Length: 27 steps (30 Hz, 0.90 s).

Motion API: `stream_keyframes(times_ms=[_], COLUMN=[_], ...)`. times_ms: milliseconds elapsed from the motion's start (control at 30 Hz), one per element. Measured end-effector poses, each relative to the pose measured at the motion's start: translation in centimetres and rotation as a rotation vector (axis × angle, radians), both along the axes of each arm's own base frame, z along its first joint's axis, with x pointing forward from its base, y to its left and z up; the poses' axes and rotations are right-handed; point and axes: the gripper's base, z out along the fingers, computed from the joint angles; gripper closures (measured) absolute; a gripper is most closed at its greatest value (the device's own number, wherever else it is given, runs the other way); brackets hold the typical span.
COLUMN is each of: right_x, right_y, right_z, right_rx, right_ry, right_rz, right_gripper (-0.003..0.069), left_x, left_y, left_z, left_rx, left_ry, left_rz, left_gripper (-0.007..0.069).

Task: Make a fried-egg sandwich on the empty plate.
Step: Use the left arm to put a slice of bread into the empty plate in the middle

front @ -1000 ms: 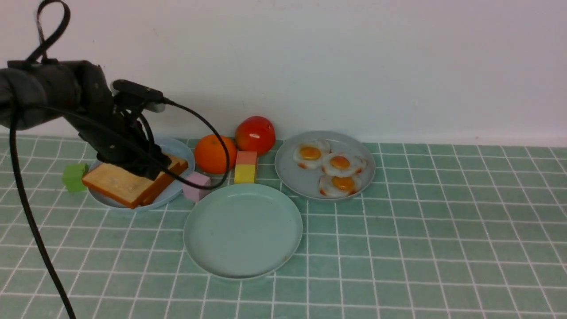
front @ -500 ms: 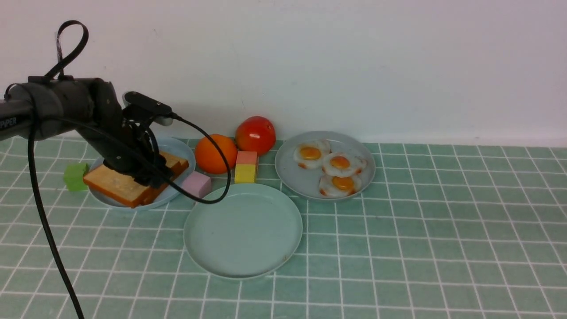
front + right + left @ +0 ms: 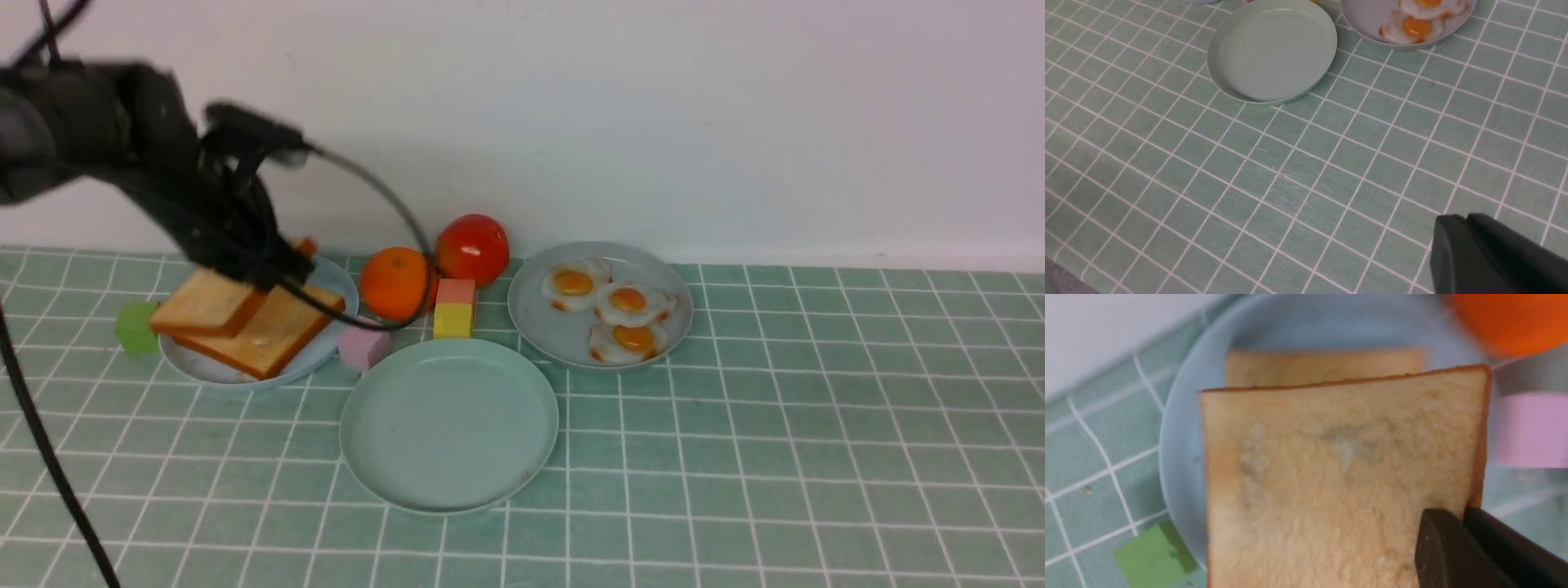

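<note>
– Mint-green plate (image 3: 449,425): what's in it?
– Nothing. It's round and shallow with a low rim, matte plastic. It sits centre front on the green checked cloth (image 3: 735,457).

– Toast?
– On the pale blue plate (image 3: 237,371), far left. There are two square slices with golden, porous crumb and orange-brown crust. The lower toast slice (image 3: 277,339) lies flat in the plate. My left gripper (image 3: 260,273) pinches the top toast slice (image 3: 204,304) at one edge, black fingers (image 3: 1447,547) clamped on the crust. It hangs over the lower slice; I cannot tell whether they touch.

– Eggs?
– On the grey plate (image 3: 543,327), right of centre near the wall. It holds three fried eggs (image 3: 627,300), glossy white with orange yolks, touching one another.

– Loose items?
– An orange (image 3: 394,282) and a tomato (image 3: 472,249), both round and smooth, sit between the blue and grey plates. Near them are a yellow-and-pink block (image 3: 454,309) and a pink block (image 3: 364,347). A green cube (image 3: 135,327) sits just beside the blue plate.

– Other arm?
– My right gripper (image 3: 1468,228) is over bare cloth, fingers pressed together, holding nothing.
</note>
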Motion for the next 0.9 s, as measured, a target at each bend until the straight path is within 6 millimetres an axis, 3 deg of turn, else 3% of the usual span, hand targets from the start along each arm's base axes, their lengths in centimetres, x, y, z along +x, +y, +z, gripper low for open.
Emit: stream_keyframes(times_ms=[33,133,200,233,333,500,733,900], right_x=[0.0,0.0,0.0,0.0,0.0,-0.1,-0.3,-0.1], right_y=[0.0,0.0,0.0,0.0,-0.1,-0.1,-0.1,-0.2], right_z=[0.0,0.0,0.0,0.0,0.0,-0.1,-0.3,-0.4], right_rx=[0.0,-0.002,-0.004,-0.004,-0.008,-0.012,-0.022,-0.047], right_ry=[0.001,0.0,0.0,0.0,0.0,0.01,0.038,0.035], right_rz=[0.0,0.0,-0.001,-0.001,-0.001,0.002,0.012,0.003], right_gripper=[0.0603,0.0602,0.06,0.0599,0.0596,0.059,0.0566,0.0469], left_x=[-1.6,-4.9,-7.5,-7.7,-10.0,-10.1,-9.2,-9.0], left_y=[-2.4,-7.2,-10.8,-11.1,-14.5,-16.8,-17.5,-17.7], left_z=[1.5,2.3,1.5,1.4,-0.9,-3.6,-6.3,-6.9], left_rx=[-0.017,-0.021,-0.001,0.003,0.088,0.153,0.169,0.165], left_ry=[0.0,0.038,0.079,0.084,0.116,0.093,0.096,0.097], left_rz=[-0.03,-0.114,-0.184,-0.19,-0.259,-0.303,-0.316,-0.316], left_gripper=[0.0616,0.0616,0.0616,0.0616,0.0616,0.0616,0.061,0.0475])
